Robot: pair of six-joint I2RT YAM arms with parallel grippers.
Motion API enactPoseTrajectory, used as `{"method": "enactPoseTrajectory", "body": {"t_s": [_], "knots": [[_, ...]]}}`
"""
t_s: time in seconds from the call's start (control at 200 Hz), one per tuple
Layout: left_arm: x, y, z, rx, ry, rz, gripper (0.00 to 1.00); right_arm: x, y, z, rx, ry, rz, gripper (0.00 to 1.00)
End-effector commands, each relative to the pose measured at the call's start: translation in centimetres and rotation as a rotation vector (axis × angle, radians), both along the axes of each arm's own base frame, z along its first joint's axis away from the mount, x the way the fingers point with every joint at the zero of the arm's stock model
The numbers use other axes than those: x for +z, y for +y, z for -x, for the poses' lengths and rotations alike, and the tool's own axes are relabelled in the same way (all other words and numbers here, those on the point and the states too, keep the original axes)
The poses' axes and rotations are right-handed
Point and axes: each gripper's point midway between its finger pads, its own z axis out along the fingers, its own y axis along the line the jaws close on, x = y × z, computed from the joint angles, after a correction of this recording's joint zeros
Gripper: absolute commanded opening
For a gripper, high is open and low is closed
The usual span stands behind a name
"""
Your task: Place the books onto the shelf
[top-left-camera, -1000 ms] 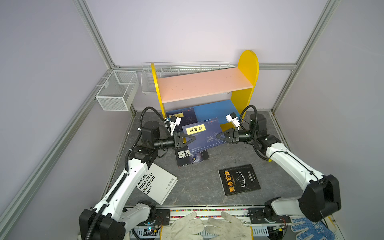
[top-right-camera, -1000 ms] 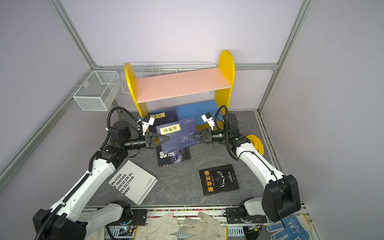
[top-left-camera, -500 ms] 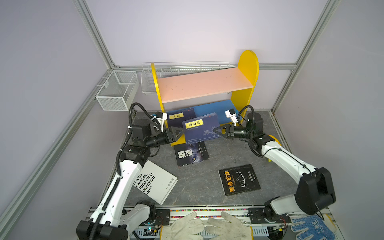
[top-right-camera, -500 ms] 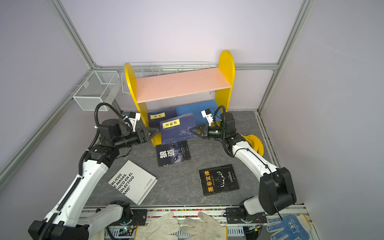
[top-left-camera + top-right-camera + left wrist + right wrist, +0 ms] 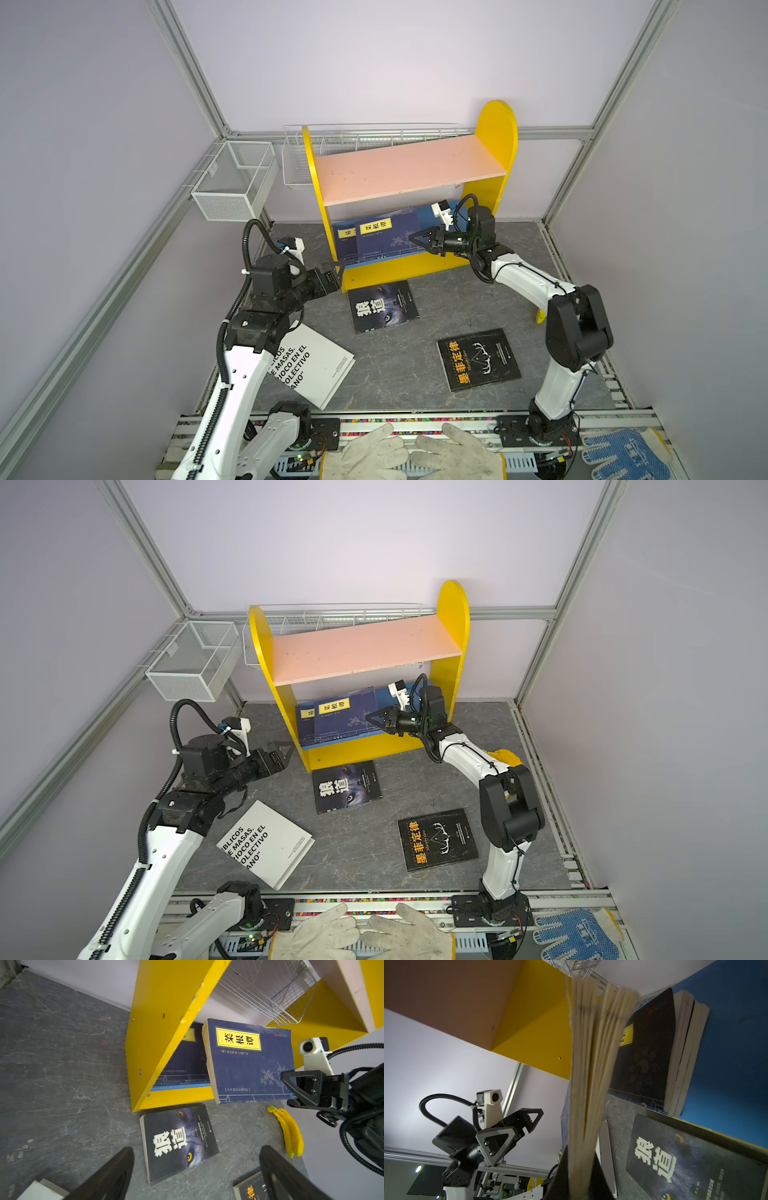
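In a top view, our right fingers [image 5: 424, 236] clench the fore edge of the navy-blue paperback with a yellow title label [image 5: 380, 245], which tilts inside the lower tier of the yellow-sided two-tier shelf [image 5: 496, 137]. The left wrist view shows our left fingers [image 5: 112, 1176] spread and empty beside the shelf. In the right wrist view the pages fan loosely, so we should seat the book against the navy books already shelved [image 5: 650, 1053] before letting go.

The left arm [image 5: 245, 374] covers a corner of the white book [image 5: 324, 365], cutting its title short. On the shelf [image 5: 415, 170], the rear navy book [image 5: 345, 249] is mostly hidden by the front navy book [image 5: 382, 245] and a yellow side panel [image 5: 322, 208]. Covers' small print is unreadable.
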Motion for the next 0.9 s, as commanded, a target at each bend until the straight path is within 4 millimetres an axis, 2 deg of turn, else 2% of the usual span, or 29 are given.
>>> {"method": "enactPoseTrajectory", "body": {"t_s": [0.0, 0.145, 0.345, 0.665, 0.9], "knots": [[-1.8, 1.2, -0.4, 0.048, 0.035, -0.042, 0.97, 2.2, 1.6, -0.8, 0.01, -0.095, -0.035, 0.07], [-2.6, 0.8, -1.1, 0.026, 0.034, -0.02, 0.99, 2.4, 3.0, -2.1, 0.046, -0.133, -0.051, 0.08], [-2.7, 0.7, -1.6, 0.02, 0.019, -0.007, 1.0, -0.2, 3.8, -3.9, 0.059, -0.118, 0.026, 0.09], [-3.0, 0.8, -2.6, 0.011, 0.011, 0.019, 0.99, -1.6, 6.0, -4.7, 0.093, -0.116, 0.068, 0.09], [-3.6, 1.0, -4.0, 0.019, 0.014, 0.038, 0.99, -2.7, 6.7, -5.7, 0.087, -0.096, 0.073, 0.09]]}}
